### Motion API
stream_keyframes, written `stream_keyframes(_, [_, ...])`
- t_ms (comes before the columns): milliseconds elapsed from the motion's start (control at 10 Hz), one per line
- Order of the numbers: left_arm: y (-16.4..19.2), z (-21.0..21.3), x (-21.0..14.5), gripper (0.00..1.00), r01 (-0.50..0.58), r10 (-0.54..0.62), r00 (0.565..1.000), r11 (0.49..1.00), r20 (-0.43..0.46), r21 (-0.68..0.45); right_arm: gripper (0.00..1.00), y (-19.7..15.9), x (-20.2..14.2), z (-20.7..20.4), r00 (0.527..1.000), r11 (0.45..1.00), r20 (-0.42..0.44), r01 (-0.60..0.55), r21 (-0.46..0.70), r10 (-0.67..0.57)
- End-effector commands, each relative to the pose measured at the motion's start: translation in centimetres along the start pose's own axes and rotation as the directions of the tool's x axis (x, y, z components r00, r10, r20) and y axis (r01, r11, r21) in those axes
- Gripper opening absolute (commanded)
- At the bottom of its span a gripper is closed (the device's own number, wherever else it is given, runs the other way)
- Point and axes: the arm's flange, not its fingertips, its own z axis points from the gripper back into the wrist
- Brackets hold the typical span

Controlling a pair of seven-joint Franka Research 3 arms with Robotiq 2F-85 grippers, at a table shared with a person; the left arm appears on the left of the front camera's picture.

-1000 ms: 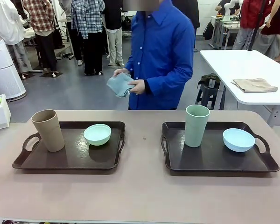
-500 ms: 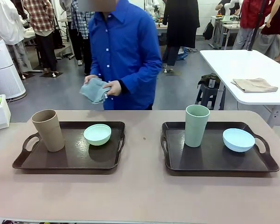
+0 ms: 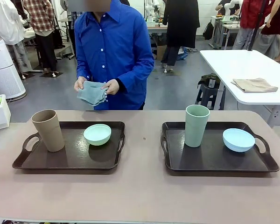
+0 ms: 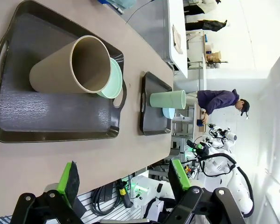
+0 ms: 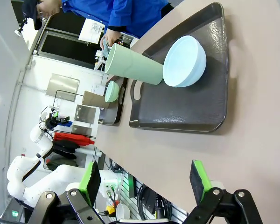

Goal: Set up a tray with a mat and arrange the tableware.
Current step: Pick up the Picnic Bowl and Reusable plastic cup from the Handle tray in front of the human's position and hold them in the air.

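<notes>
Two dark brown trays lie on the table. The left tray (image 3: pixel 70 158) carries a tan cup (image 3: pixel 48 129) and a mint bowl (image 3: pixel 97 134). On the right tray (image 3: pixel 214 161) stand a sage green cup (image 3: pixel 196 125) and a light blue bowl (image 3: pixel 238 139). Behind the left tray, a person in a blue shirt holds a folded grey-blue mat (image 3: pixel 92 92) in both hands. My left gripper (image 4: pixel 123 177) is open above the table's near edge, facing the tan cup (image 4: pixel 70 67). My right gripper (image 5: pixel 144 181) is open, short of the right tray (image 5: pixel 196 107) and blue bowl (image 5: pixel 184 61).
A white table (image 3: pixel 238 65) with a folded tan cloth (image 3: pixel 254 85) stands at the back right, with a stool (image 3: pixel 209 91) beside it. A white appliance (image 3: pixel 4 70) stands at the far left. Bare tabletop (image 3: pixel 142 186) runs between the trays and along the near edge.
The person has walked left along the far side with the mat and now stands behind the left tray, holding it in both hands. Trays and tableware have not moved.
</notes>
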Motion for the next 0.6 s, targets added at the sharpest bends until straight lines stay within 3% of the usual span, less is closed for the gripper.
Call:
stream_keyframes(0, [0.28, -0.09, 0.07, 1.00, 0.008, -0.008, 1.000, 1.000, 0.001, 0.001, 1.00, -0.04, -0.07, 0.04, 1.000, 1.000, 0.003, 0.001, 0.005, -0.002])
stream_keyframes(500, [0.28, -0.09, 0.07, 1.00, 0.008, -0.008, 1.000, 1.000, 0.001, 0.001, 1.00, -0.04, -0.07, 0.04, 1.000, 1.000, 0.003, 0.001, 0.005, -0.002])
